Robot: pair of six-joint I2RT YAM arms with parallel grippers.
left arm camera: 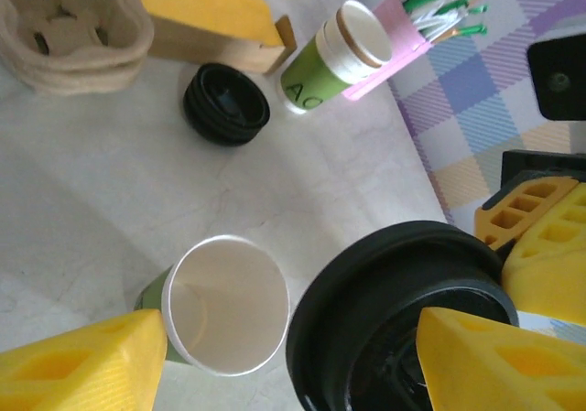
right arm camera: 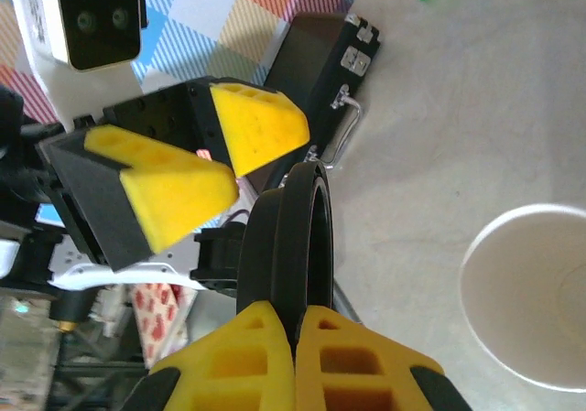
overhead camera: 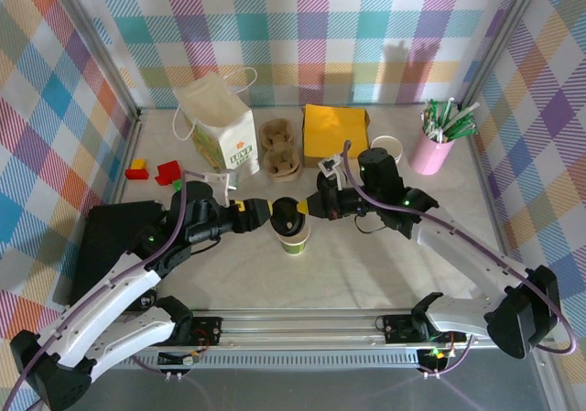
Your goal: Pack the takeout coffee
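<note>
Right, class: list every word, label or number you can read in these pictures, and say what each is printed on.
"LOVE": on the front of the white paper bag; the smaller print under it is too small to read.
"AC": dark letters on the green band of the spare paper cup beside the pink cup; any further letters are hidden.
Nothing else is legible.

Left gripper (overhead camera: 264, 212) jaws apart; right gripper (right arm camera: 295, 312) clamped on lid (right arm camera: 291, 219).

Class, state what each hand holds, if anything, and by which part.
The right hand pinches the black lid by its rim; the left hand is open.
</note>
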